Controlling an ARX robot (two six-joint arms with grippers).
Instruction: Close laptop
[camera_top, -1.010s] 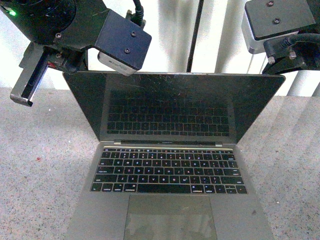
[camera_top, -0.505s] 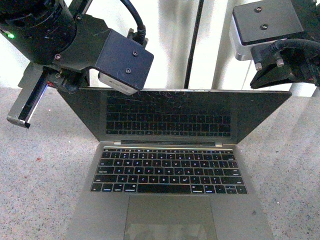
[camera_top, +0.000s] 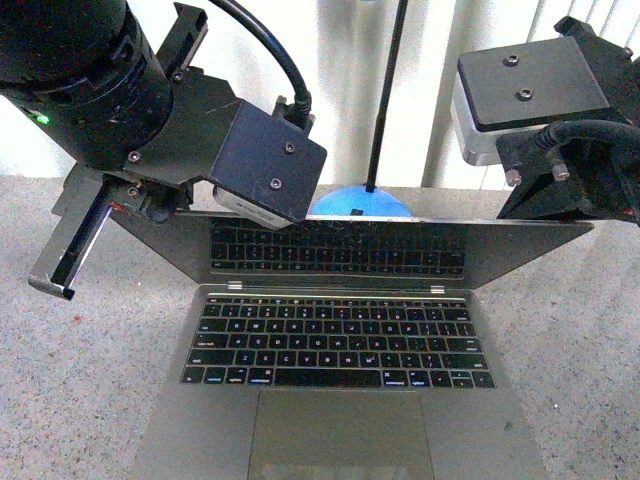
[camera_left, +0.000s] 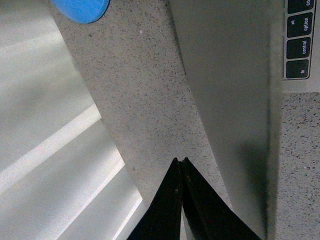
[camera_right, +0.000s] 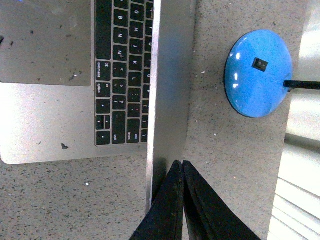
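— Looking from here, is the laptop (camera_top: 340, 380) closed already?

— Not yet. It lies on the speckled counter (camera_top: 70, 400), directly in front of the robot. Its lid (camera_top: 340, 250) leans forward over the keyboard (camera_top: 335, 340), I would say about halfway down. The keyboard and the trackpad (camera_top: 340, 440) are both uncovered.

— And the arms?

— Both are behind the lid, one near each upper corner. The left tool (camera_left: 180, 162) is clenched, its two fingers pressed together with nothing between them. The right tool (camera_right: 181, 164) is the same. They seem to lie against the grey back of the lid, but whether they really touch it I cannot tell.

— So what is left to do?

— I think the lid must go down the rest of the way, until it lies flat on the keyboard. The blue lamp base (camera_top: 390, 205) stands behind, apart from the lid, and should not disturb.
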